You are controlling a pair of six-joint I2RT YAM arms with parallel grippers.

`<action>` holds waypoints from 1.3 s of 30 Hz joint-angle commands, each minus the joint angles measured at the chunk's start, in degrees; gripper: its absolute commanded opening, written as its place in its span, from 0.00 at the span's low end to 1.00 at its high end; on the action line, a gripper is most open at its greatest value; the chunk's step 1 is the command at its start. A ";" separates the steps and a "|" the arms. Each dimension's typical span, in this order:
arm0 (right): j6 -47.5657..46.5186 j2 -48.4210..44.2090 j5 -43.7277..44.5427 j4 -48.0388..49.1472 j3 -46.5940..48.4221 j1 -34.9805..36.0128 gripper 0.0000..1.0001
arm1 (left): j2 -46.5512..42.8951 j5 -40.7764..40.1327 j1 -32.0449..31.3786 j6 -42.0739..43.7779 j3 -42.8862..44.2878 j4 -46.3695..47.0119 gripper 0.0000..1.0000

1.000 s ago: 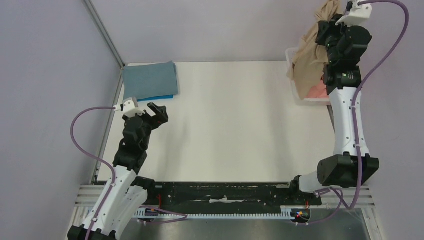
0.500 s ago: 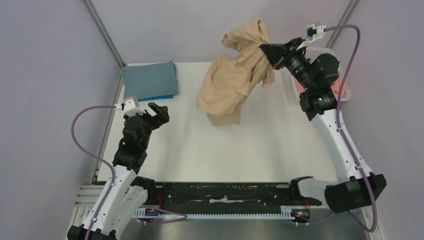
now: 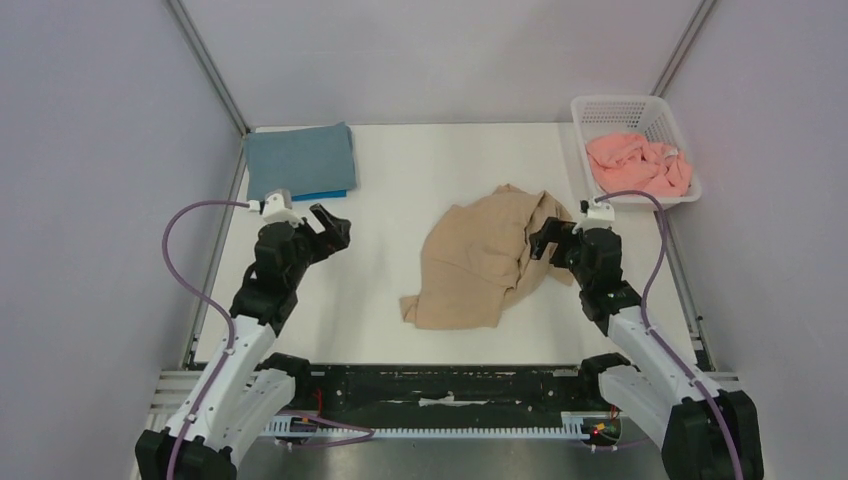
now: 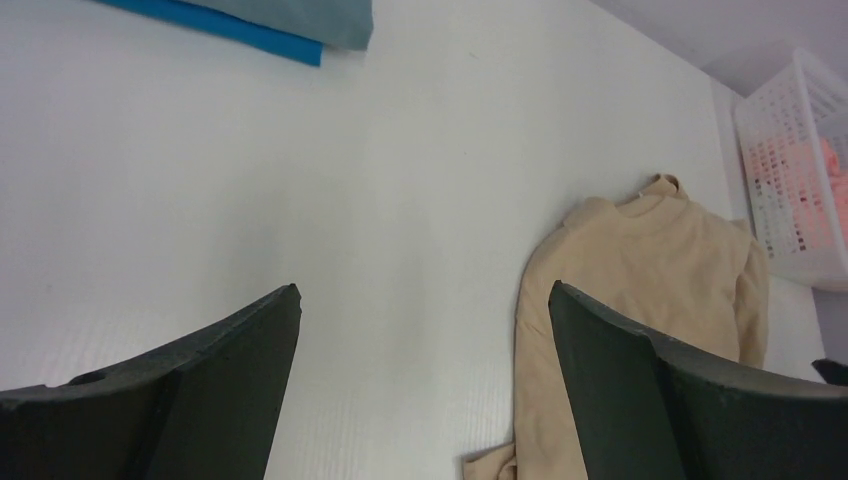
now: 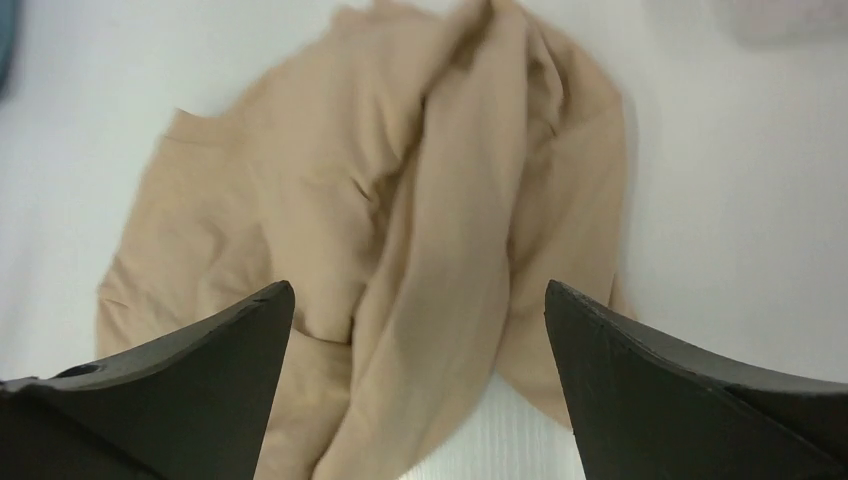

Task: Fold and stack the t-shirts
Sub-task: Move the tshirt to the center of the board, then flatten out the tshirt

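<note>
White tabletop point(image 3: 400, 310), boxed in by pale lilac walls point(image 3: 430, 50). Right of the middle lies the tan t-shirt point(image 3: 478, 262), dropped in a loose crumpled heap, unfolded, with long creases running down its right half and one corner trailing toward the near edge. Collar end points to the far side, as seen from the left wrist.

Just at the shirt's right edge sits the right tool point(image 3: 548, 238), jaws spread wide with nothing between them; seen from its own wrist, looks at a slant over the bunched tan cloth. Cannot tell whether any fingertip touches the fabric.

Well apart on the left hangs the left tool point(image 3: 330, 222), likewise spread wide and empty, over bare tabletop.

Beyond it, in the far left corner, rests a neatly folded slate-blue t-shirt point(image 3: 300, 158), stacked on a folded bright blue t-shirt point(image 3: 325, 193) whose near edge peeks out underneath.

In the far right corner stands a white slatted basket point(image 3: 620, 104), holding a crumpled pink t-shirt point(image 3: 640, 165).
</note>
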 commanded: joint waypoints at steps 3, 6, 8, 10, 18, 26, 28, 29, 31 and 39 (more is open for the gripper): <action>-17.90 -5.34 -13.00 7.53 3.90 6.50 0.98 | 4.67 14.55 0.14 -6.27 -2.52 -0.18 0.99; -28.92 -2.25 -22.36 6.67 4.67 17.02 0.98 | 6.14 18.52 0.10 -8.64 -6.01 2.00 0.99; -37.45 0.71 -20.59 4.05 5.99 26.38 0.98 | 6.61 19.90 0.12 -9.15 -7.61 2.59 0.99; -46.99 4.79 -20.26 0.92 7.50 35.08 0.98 | 6.33 20.03 0.12 -9.60 -8.88 2.25 0.99; -65.88 22.28 -13.59 -0.69 12.87 50.41 0.98 | 2.40 17.44 0.12 -10.14 -12.94 -1.06 0.99; -66.42 33.51 -5.58 0.74 17.72 53.38 0.96 | 1.39 13.15 0.12 -8.48 -13.39 -4.34 0.99; -66.70 33.90 -4.45 3.26 16.70 53.43 0.95 | 1.80 13.08 0.13 -8.42 -13.22 -4.15 0.99; -66.65 33.75 -3.53 4.74 16.06 53.48 0.93 | 2.03 13.18 0.14 -8.32 -13.06 -4.05 0.99; -66.69 33.38 -1.80 7.87 14.84 53.48 0.90 | 2.46 13.18 0.08 -8.28 -12.87 -4.03 0.99; -65.01 33.40 2.57 13.00 13.77 53.48 0.71 | 3.10 13.00 0.12 -8.13 -12.86 -3.95 0.99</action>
